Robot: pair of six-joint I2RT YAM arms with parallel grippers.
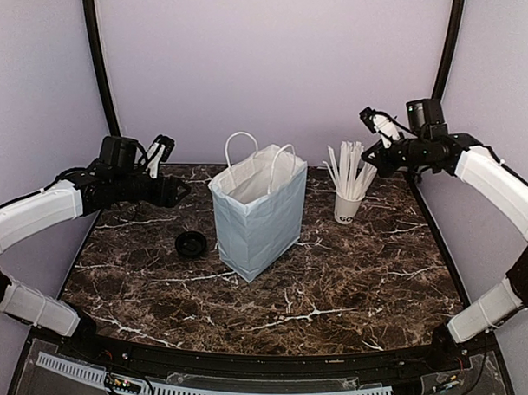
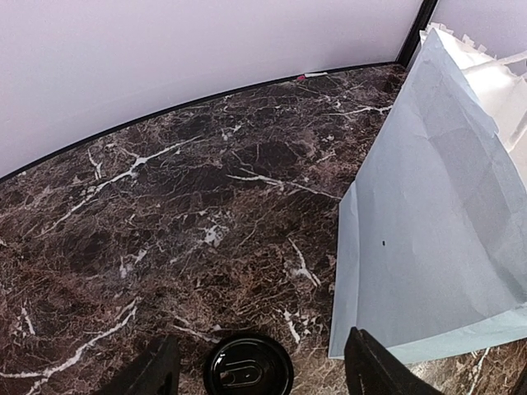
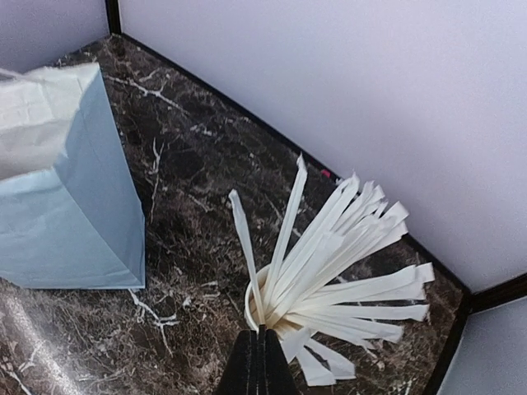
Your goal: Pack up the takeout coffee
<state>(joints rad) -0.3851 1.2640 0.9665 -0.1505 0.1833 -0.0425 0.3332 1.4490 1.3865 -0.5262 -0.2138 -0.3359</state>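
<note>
Left end effector, released wide, hovering over loose round black plastic lid on dark marble worktop: likely lined up for grasping. Just right, light blue paper bag, upright, mouth open for loading. Farther right, white cup of long white sticks; above, right end effector clenched, apparently pinching one stick.

A lab test booth — plain lilac walls around a marble-patterned table, 2 robot arms.
</note>
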